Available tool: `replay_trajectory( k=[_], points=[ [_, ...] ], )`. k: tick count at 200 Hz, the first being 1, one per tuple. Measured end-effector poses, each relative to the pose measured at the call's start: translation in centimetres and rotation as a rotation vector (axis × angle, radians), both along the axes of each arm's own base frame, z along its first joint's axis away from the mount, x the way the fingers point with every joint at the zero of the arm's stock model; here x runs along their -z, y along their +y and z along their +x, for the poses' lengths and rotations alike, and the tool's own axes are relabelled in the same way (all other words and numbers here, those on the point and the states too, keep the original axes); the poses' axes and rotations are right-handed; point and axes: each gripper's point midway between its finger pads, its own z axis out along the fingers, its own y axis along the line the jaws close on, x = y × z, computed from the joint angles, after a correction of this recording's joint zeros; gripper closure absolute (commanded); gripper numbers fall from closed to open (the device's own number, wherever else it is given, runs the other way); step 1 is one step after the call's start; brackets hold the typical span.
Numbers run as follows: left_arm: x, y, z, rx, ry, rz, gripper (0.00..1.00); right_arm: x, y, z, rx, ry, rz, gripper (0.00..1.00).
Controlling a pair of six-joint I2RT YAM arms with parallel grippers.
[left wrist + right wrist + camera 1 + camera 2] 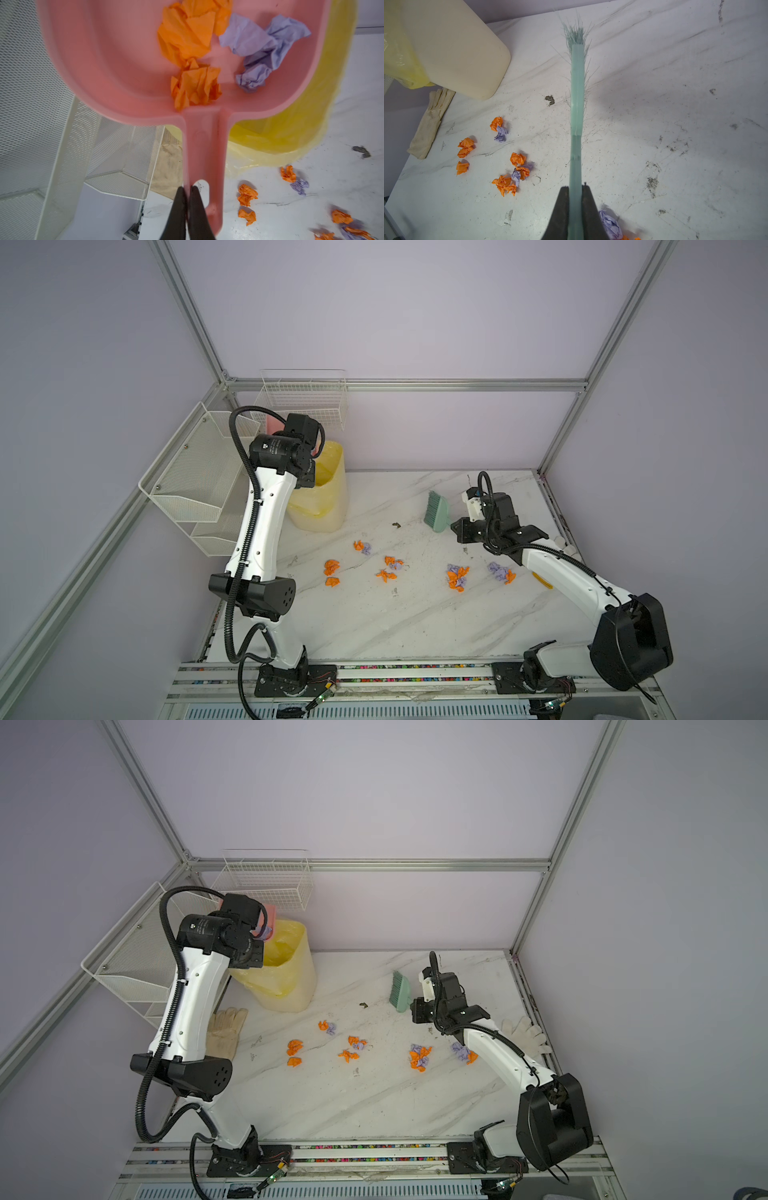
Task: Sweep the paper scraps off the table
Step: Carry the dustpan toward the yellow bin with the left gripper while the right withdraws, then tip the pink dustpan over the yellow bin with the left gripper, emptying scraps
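Several orange and lilac paper scraps (pixel 457 576) lie in small clusters across the middle of the marble table (pixel 374 622), also seen as scraps (pixel 517 160) from the right wrist. My left gripper (pixel 188 188) is shut on the handle of a pink dustpan (pixel 114 62), held up beside the rim of the yellow-lined bin (pixel 322 497). Several orange and lilac wads (pixel 259 52) lie in the pan. My right gripper (pixel 575 188) is shut on a green brush (pixel 436 512), bristles pointing to the left.
White wire racks (pixel 199 481) hang on the left wall and a wire basket (pixel 305 400) on the back wall. A beige glove (pixel 226 1029) lies left of the bin, a white glove (pixel 525 1033) at the right edge, with a thin yellow strip (pixel 543 580) nearby.
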Motion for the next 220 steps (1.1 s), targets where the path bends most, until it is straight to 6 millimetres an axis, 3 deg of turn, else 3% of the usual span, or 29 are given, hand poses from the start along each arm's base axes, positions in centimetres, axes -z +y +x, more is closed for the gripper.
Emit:
replay_trajectory(
  k=[73, 112, 164, 220],
  points=[
    [2.4, 4.0, 0.5, -0.091, 0.178, 0.355, 1.0, 0.7, 0.4, 0.2, -0.012, 0.016, 0.004, 1.0],
    [1.3, 5.4, 1.1, -0.149, 0.195, 0.55, 1.0, 0.7, 0.4, 0.2, -0.012, 0.014, 0.004, 1.0],
    [-1.7, 4.8, 1.7, -0.174, 0.156, 0.752, 1.0, 1.2, 0.3, 0.1, -0.015, 0.017, 0.002, 1.0],
    [1.3, 4.5, 3.0, -0.108, 0.311, 0.903, 1.0, 1.7, 0.4, 0.0, -0.021, 0.016, 0.001, 1.0]
  ],
)
